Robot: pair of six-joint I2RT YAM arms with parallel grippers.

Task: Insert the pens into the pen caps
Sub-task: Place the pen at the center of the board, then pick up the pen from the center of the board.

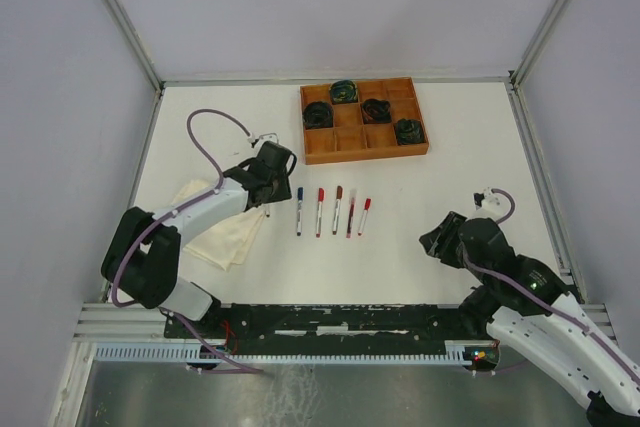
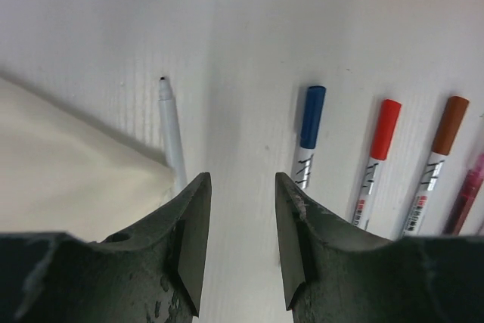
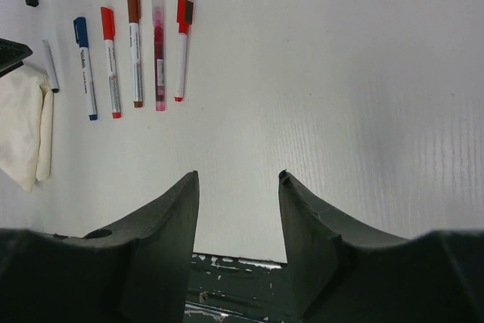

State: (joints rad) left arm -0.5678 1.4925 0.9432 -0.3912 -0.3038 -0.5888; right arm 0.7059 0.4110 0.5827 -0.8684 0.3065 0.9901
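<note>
One cream cloth (image 2: 68, 164) beside uncapped pen (image 2: 171, 130)

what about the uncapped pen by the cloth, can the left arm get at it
Probably yes: the uncapped pen lies just ahead of the left hand, jaws apart, nothing over it; the cloth lies close beside it.

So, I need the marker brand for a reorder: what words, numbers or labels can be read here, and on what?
Nothing reads as clear words.
Blue-capped pen: dark print on the barrel, too blurred to read.
Red-capped pen: red print on the barrel, too blurred.
Brown-capped pen: small print, maybe a barcode, too small.
Pink pen: a label, too small.
Wooden tray: no text seen.
</note>
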